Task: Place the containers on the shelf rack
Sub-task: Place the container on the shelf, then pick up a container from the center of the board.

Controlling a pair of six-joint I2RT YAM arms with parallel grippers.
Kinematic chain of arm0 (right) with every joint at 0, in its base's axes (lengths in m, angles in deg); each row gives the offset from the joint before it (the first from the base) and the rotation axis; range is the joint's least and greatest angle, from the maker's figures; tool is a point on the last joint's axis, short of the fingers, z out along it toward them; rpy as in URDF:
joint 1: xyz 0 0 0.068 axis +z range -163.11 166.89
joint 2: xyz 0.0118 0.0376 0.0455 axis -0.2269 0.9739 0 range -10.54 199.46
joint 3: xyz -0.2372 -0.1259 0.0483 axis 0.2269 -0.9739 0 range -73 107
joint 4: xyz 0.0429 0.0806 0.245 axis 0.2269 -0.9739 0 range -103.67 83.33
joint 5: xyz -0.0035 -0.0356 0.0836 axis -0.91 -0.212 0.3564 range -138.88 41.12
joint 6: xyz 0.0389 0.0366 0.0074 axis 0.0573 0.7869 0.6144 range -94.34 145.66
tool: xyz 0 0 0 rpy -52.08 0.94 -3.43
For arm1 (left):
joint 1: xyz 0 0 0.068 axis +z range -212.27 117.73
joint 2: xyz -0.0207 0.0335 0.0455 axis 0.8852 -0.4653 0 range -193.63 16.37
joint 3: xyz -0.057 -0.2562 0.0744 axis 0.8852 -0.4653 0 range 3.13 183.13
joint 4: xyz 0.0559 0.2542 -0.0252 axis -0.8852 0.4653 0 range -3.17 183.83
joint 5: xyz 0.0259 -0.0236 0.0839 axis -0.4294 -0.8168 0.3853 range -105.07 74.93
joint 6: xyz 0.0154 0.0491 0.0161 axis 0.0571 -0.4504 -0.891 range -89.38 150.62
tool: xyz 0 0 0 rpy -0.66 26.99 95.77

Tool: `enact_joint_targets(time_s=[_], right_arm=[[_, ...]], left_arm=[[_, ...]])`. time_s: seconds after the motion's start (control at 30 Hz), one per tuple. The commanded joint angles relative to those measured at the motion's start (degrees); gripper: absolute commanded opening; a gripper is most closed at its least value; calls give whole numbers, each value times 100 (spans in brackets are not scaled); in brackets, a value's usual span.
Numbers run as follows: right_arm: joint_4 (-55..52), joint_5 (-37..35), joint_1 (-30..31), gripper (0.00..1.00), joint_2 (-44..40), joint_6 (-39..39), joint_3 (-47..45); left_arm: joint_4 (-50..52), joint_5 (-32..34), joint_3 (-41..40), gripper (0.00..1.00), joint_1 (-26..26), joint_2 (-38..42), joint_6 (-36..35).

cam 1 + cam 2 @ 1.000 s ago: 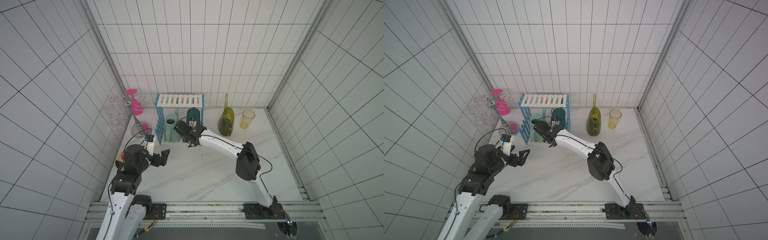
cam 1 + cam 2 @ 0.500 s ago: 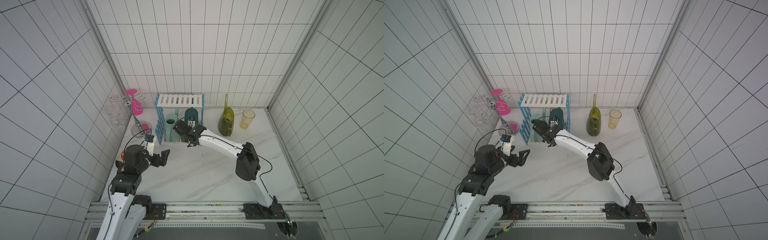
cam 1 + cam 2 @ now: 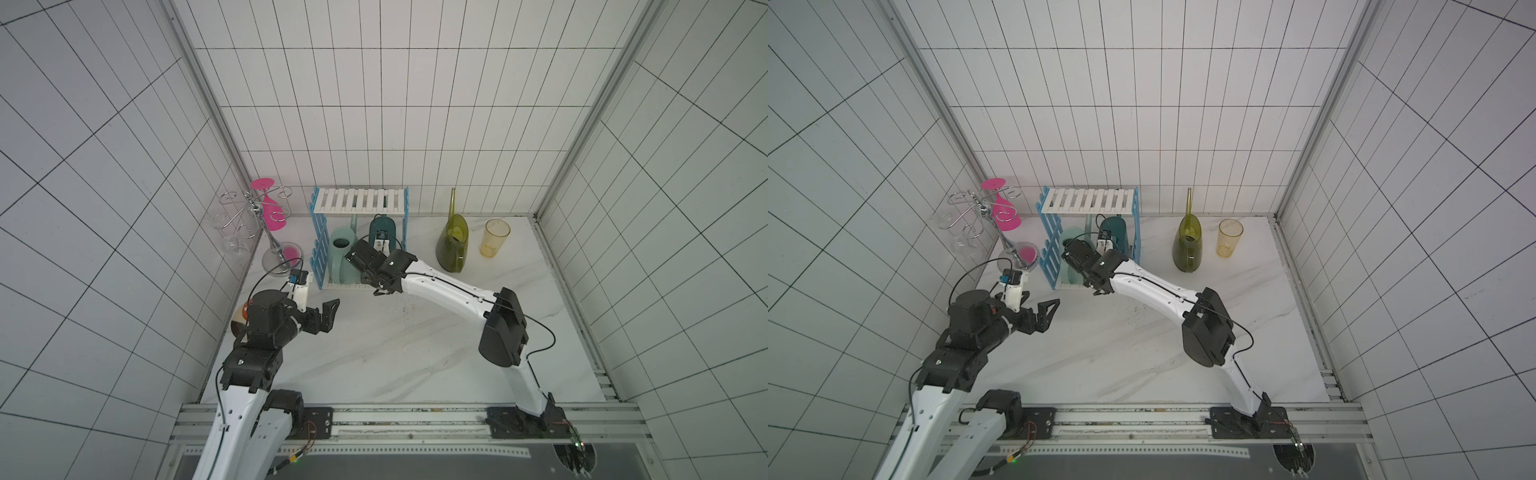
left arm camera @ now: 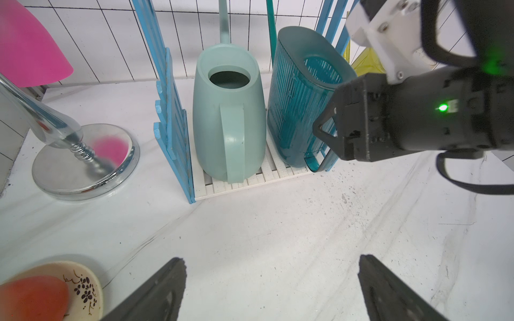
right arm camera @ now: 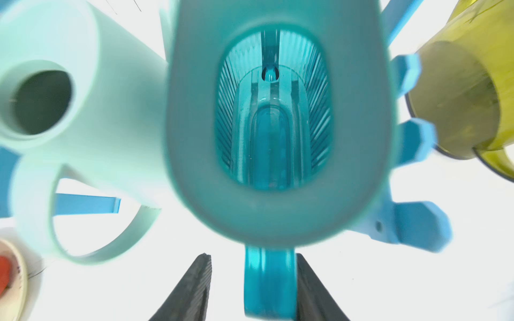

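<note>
Where the right gripper (image 5: 252, 259) reaches in at the front of the shelf rack (image 3: 359, 201), the handle (image 5: 268, 280) of the dark teal watering can (image 5: 278, 216) runs between its two fingers (image 5: 192, 286), close against one and with a clear gap to the other. Beyond the handle the can's body stands on the lower slatted shelf (image 4: 236, 184) at the rack's right end, spout rising toward the back wall. The pale mint watering can (image 4: 228, 111) stands on the same shelf just beside it, handle facing forward. The blue side frame (image 5: 417, 225) hems the teal can in on its other side, and the white top shelf spans above both. Farther right, well apart from the rack, the olive-green watering can (image 3: 452, 245) sits on the white tabletop (image 3: 395, 353) with a yellow cup (image 3: 494, 237) just beside it. Left of the rack stands a chrome glass stand (image 4: 69, 172) carrying a pink glass (image 3: 274, 216). The right jaws are partly open around the handle, not clamping it. The left gripper (image 4: 271, 259) hovers above the tabletop in front of the rack, jaws spread wide and empty, a small patterned bowl (image 4: 86, 280) near it.
</note>
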Motion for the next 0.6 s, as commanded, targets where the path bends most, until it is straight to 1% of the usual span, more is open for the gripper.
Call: enact_joint_targets(time_s=[0.0,0.2,0.23,0.3,0.37,0.47,0.5,0.53,0.57], right_arm=[[102,-224,99,50,-545,-126,-360],[127,-499,395,59,-1265,-208,-1006],[124,-557,446,61,-1450,-207,-1182],[123,-667,526,67,-1866,-204,-1624],[127,-763,542,70,-2357,-139,-2167],[127,-1011,484,80,-3142,-144,-2942],[112,-1032,402,82,-3395,-150,-3211],[105,-949,185,85,-3704,-149,-3549],[106,-828,-14,85,-3913,-172,-3772]], left_arm=[[-69,13,-17,99,18,49,-55],[-34,14,94,99,27,19,-108],[-11,-43,134,99,23,8,-142],[36,-299,217,98,24,-35,-275],[99,-861,309,99,-1,-95,-487],[232,-2156,540,98,-67,-263,-993],[215,-2517,627,98,-84,-337,-1043],[141,-2884,732,98,-87,-442,-1060],[43,-3033,804,98,-95,-537,-983]])
